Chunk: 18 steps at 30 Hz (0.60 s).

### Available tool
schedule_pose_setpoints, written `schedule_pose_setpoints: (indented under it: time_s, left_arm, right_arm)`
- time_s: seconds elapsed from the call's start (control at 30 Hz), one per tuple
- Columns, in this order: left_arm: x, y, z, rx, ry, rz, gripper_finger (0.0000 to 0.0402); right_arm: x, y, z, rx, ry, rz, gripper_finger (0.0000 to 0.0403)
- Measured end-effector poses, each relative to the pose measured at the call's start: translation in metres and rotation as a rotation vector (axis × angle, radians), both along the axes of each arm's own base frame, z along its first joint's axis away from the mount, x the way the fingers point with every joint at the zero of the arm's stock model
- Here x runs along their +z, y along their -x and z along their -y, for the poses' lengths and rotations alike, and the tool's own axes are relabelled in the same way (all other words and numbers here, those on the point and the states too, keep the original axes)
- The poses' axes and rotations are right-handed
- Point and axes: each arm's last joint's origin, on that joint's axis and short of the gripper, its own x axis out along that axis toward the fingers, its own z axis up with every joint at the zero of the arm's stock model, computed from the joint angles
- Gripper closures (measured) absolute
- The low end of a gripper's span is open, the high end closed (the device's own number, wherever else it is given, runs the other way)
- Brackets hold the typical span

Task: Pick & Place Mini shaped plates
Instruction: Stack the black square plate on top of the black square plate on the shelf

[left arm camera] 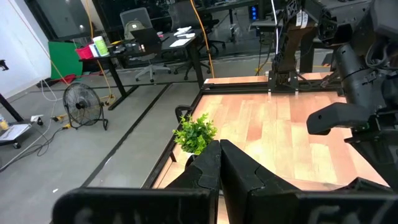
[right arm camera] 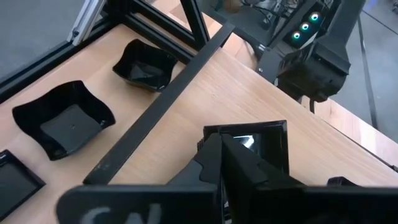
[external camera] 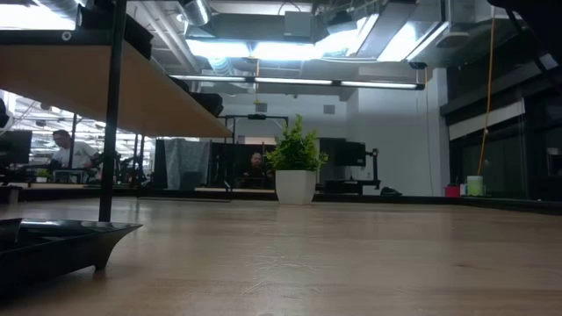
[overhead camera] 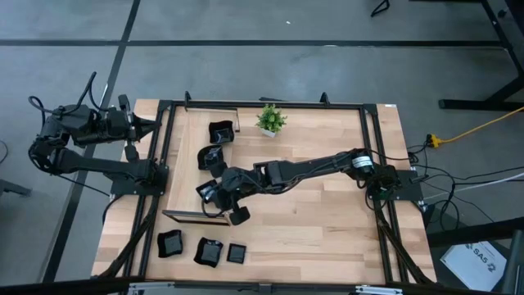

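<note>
Right gripper [overhead camera: 214,197] is out over the bench [overhead camera: 327,221], reaching from its base at 3 o'clock toward the left-centre of the high view. Its fingers [right arm camera: 214,163] are clenched together, tips nearly touching. In the right wrist view a square black plate [right arm camera: 261,142] sits right at the fingertips; cannot tell if it is pinched or just lies beyond them.

Left gripper [overhead camera: 151,124] is parked off the bench's 10 o'clock corner, near the frame post, with its fingers [left arm camera: 208,169] clenched and nothing between them.

Mini shaped plates in the high view:
- one wavy-rimmed black plate [overhead camera: 220,131] at about 11 o'clock, next to the frame bar
- another black plate [overhead camera: 210,157] just below it, close to the right arm's wrist
- three along the near edge at about 7 o'clock: rounded plate [overhead camera: 170,243], wavy plate [overhead camera: 208,251], small square plate [overhead camera: 237,253], set in a row close together but apart
- a dark plate [overhead camera: 238,215] right by the right gripper, near the dark bar [overhead camera: 195,216] that lies across the bench

The right wrist view shows two wavy plates [right arm camera: 65,118] [right arm camera: 144,65] on the far side of that bar and the corner of a square one [right arm camera: 15,180] at the edge.

Small green potted plant [overhead camera: 270,120] stands at 12 o'clock on the bench, upright, well apart from both grippers. In the low view it sits mid-bench in a white pot [external camera: 296,186], and a black plate rim [external camera: 66,241] fills the near left corner. People sit at desks in the room behind.
</note>
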Motion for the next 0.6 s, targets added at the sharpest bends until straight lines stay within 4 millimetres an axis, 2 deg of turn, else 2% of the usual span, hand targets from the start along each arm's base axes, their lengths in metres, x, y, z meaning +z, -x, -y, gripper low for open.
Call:
schedule_pose_setpoints:
  time_s: [0.43,0.6]
  left_arm:
    - [0.0,0.0,0.0,0.0,0.0,0.0,0.0398]
    - [0.0,0.0,0.0,0.0,0.0,0.0,0.0398]
  right_arm:
    - [0.0002,-0.001,0.0027,-0.011,-0.027,0.002,0.0319]
    - [0.0068,-0.0036,-0.0031,0.097,-0.116,0.064,0.0302]
